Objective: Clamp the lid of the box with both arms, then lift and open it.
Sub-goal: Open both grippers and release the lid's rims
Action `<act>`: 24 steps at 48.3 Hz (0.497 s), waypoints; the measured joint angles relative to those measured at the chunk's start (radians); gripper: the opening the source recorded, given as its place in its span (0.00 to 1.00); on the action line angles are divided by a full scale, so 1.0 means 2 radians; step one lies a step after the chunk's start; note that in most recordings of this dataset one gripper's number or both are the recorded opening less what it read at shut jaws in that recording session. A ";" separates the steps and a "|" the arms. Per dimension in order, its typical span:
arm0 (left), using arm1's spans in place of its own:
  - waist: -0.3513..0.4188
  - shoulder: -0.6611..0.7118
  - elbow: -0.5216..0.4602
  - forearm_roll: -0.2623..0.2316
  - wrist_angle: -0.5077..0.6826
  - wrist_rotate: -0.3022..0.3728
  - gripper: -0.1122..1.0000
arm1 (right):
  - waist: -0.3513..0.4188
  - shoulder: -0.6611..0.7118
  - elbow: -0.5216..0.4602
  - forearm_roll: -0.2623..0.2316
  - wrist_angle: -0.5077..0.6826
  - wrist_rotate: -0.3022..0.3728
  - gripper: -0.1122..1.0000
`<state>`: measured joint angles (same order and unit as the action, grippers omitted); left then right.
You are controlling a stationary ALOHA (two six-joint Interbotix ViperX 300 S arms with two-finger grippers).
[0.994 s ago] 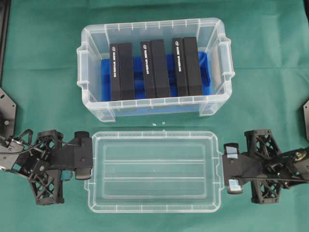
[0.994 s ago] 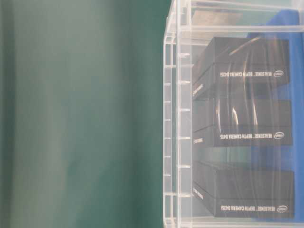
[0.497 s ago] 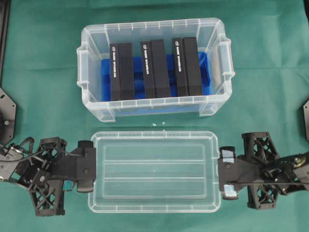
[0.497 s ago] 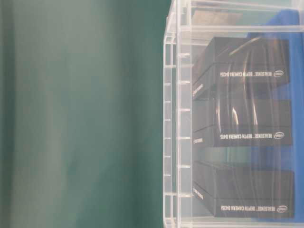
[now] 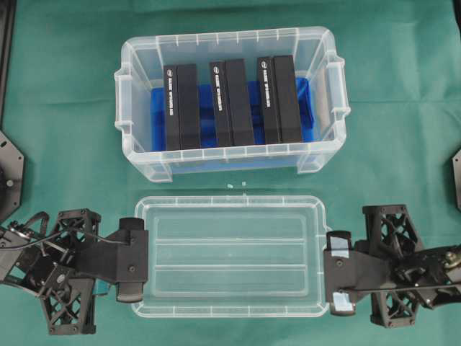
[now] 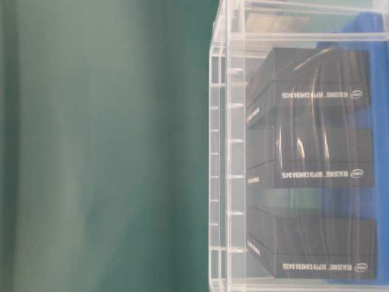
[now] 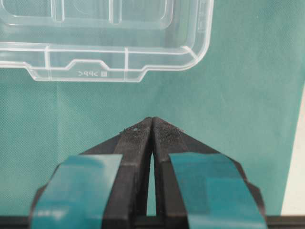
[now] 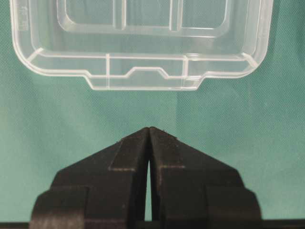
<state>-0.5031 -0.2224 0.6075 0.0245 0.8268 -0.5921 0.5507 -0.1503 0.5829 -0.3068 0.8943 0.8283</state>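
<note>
The clear lid (image 5: 230,256) lies flat on the green cloth in front of the box (image 5: 124,94). The box stands uncovered, with three black blocks (image 5: 230,101) on a blue insert. My left gripper (image 5: 142,261) sits at the lid's left end, jaws shut with nothing between them. In the left wrist view its teal-taped tips (image 7: 152,120) meet short of the lid's tab (image 7: 109,71). My right gripper (image 5: 327,272) sits at the lid's right end, also shut on nothing. Its tips (image 8: 149,129) stop short of the lid's edge (image 8: 143,76). The table-level view shows green cloth and the box with its blocks.
Green cloth covers the table. Black mounts show at the left edge (image 5: 9,169) and the right edge (image 5: 457,176). A narrow strip of cloth separates lid and box. Both arms are raised near the front edge.
Both grippers have drifted toward the table's front edge and slightly inward along the lid's ends. The lid's outline has stayed the same. The box has not moved.
</note>
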 measured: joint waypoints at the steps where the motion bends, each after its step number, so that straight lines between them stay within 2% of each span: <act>1: -0.001 0.000 -0.001 0.000 0.000 0.000 0.11 | -0.001 0.000 -0.001 0.000 0.000 0.000 0.10; 14: 0.000 -0.005 -0.009 0.005 0.000 0.005 0.11 | 0.000 0.000 -0.015 -0.003 0.000 0.000 0.10; 20: 0.000 -0.012 -0.024 0.010 -0.010 0.025 0.11 | -0.001 0.000 -0.028 -0.017 -0.005 -0.002 0.10; 24: 0.000 -0.016 -0.031 0.018 -0.026 0.046 0.11 | 0.000 0.000 -0.035 -0.037 -0.015 -0.003 0.10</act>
<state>-0.5031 -0.2546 0.5446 0.0598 0.7747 -0.5001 0.5507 -0.1503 0.5123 -0.3804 0.8636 0.8222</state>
